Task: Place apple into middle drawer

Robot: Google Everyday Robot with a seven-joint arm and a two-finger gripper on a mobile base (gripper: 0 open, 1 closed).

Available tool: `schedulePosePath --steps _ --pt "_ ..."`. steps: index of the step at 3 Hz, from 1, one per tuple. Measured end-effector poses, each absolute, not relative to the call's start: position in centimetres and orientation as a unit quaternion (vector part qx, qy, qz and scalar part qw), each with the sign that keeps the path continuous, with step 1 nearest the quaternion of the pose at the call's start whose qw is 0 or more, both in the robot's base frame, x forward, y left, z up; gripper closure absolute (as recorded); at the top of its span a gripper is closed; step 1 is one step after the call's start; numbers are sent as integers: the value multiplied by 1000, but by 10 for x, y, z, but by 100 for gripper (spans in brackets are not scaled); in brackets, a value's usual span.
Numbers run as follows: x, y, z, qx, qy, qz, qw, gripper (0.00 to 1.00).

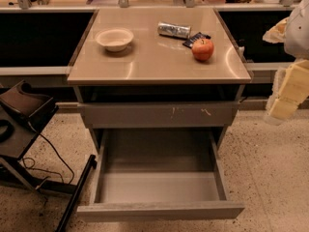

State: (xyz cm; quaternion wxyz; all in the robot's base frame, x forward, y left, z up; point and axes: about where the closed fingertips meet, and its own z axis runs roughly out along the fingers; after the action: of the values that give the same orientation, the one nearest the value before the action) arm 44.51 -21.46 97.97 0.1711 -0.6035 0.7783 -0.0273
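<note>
My gripper [282,100] cream-yellow, at the right edge beside the glossy tan tabletop [145,64]; apple [203,49] red-orange with a yellowish patch; bowl [114,38] white; can [174,30] silver; middle drawer [159,210] plain gray; drawer front [145,115] above gray, pale scratch marks; floor [270,178] speckled beige.
</note>
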Motion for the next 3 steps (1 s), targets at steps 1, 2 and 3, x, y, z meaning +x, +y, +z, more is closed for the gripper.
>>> schedulePosePath --steps 1,2,3 --pt "474 -205 984 -606 772 -12 191 0" --pt "519 -207 989 -595 774 3 216 0" --pt "548 -214 1008 -579 774 4 257 0"
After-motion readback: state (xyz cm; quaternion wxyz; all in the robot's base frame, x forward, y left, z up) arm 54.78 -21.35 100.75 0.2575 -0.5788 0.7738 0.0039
